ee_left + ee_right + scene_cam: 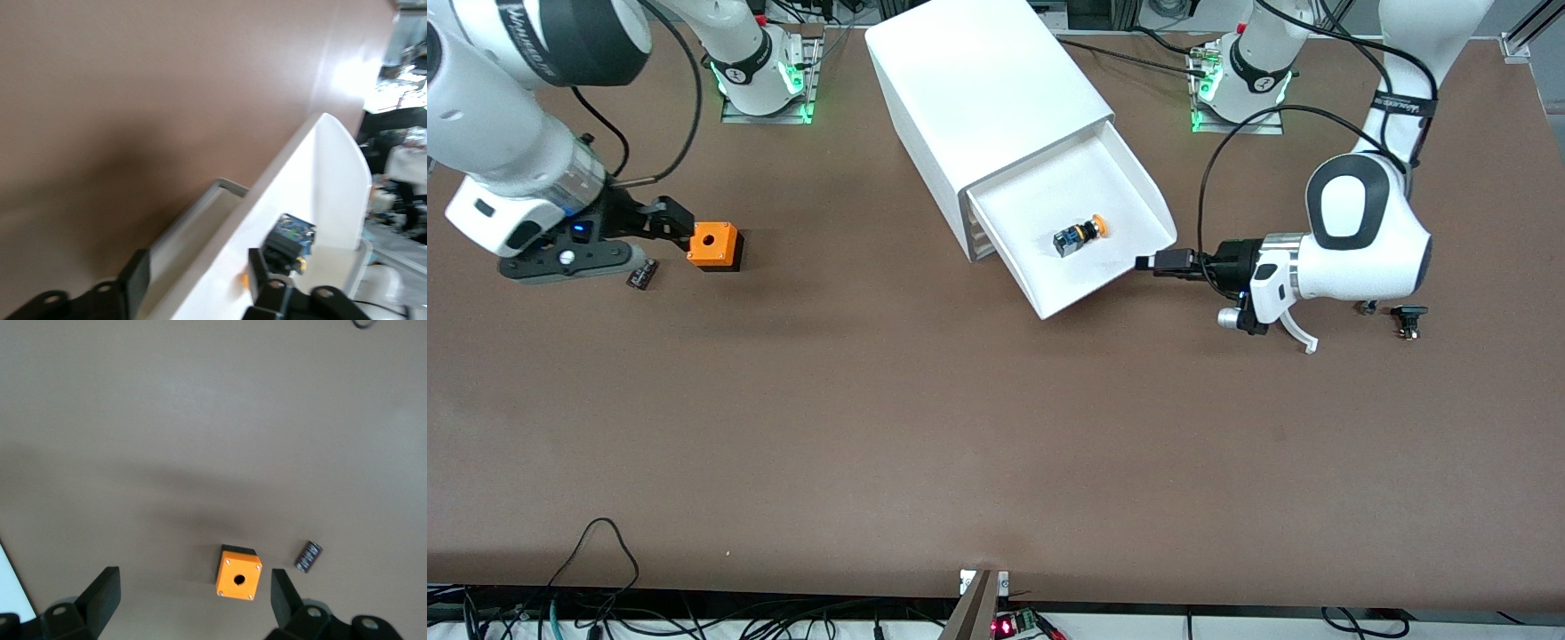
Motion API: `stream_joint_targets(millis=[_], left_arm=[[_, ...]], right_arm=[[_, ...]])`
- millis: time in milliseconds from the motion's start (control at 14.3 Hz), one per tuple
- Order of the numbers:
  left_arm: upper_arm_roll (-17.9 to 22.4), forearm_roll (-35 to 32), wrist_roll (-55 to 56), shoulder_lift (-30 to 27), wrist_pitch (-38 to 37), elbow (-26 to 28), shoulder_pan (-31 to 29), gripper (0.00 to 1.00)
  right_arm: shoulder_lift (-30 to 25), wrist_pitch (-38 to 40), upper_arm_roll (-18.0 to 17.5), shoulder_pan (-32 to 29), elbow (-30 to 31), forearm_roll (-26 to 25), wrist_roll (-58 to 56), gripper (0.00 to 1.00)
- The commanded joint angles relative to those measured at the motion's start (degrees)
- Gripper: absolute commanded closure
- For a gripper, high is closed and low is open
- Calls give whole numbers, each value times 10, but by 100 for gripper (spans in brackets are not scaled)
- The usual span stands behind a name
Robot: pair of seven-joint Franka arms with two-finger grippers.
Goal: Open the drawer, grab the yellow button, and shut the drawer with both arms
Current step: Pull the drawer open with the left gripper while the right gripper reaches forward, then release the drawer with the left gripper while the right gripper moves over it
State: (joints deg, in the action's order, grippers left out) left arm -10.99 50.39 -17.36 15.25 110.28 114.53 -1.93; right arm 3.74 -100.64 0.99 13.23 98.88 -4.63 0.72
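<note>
The drawer (1080,236) stands pulled out of the white cabinet (983,98) on the brown table (960,427), and the button (1080,235) lies on its side inside the drawer, orange cap toward the left arm's end. The left claw (1149,263) sits at the drawer's front corner, its fingers (135,283) parted astride the front wall and gripping nothing. The right claw (660,219) hangs open and empty, moving high above the orange cube (714,245), with a small black part (641,275) lying near the cube.
</note>
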Motion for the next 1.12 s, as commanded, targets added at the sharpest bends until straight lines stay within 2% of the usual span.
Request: stream_joint_targets(millis=[0,210,421,631,841,1051], left_arm=[[21,-87,9,-25,1,-40,-18,0],[51,-151,11,-49,29,-82,-28,0],[75,-272,10,-88,-13,-115,-42,0],[75,-419,24,-129,-44,-139,-39,0],[64,-512,131,-152,-77,-140,-33,0],[59,-539,254,-172,-114,-141,-26,0]], right_arm=[[32,-29,4,51,-22,5,1,0],[88,-53,4,109,-71,6,-1,0],[150,-53,4,193,-156,6,-11,0],[219,-58,4,282,-247,6,-20,0],[249,-79,4,339,-299,6,-86,0],[261,-94,-14,347,-313,38,-192,0]])
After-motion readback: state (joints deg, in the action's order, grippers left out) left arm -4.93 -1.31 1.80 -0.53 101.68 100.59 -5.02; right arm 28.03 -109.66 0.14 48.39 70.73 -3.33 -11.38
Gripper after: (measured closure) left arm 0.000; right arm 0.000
